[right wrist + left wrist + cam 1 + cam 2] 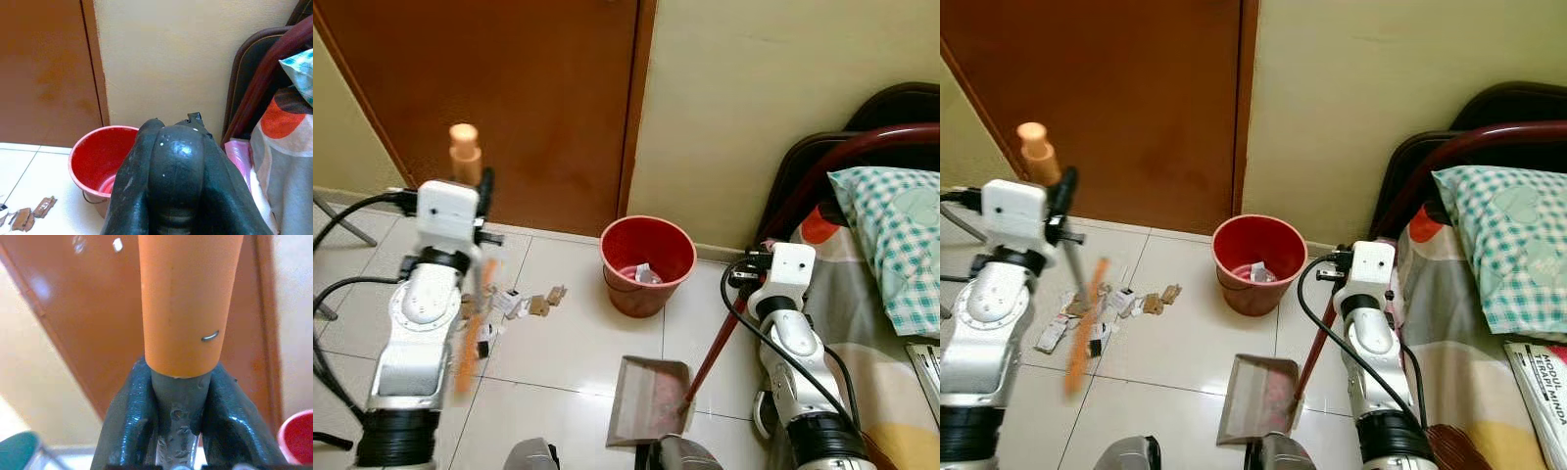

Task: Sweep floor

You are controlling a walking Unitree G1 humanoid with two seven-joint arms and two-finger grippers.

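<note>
My left gripper [180,377] is shut on the grey shaft of a broom, just under its orange handle tip [464,147]. The broom's orange bristles [470,333] are blurred, low by my left arm. Scraps of paper and cardboard [524,302] lie on the white tiles beside them. A grey dustpan [651,401] rests on the floor in front of me. Its red handle [710,357] slants up to my right gripper [742,277], which is shut on it. A red bucket [648,264] with some rubbish inside stands against the wall behind the dustpan.
A brown door [509,98] is straight ahead and a cream wall [754,98] lies to its right. A bed with a dark red frame [842,162] and a checked pillow [891,235] is close on the right. A grey metal leg [337,220] stands far left.
</note>
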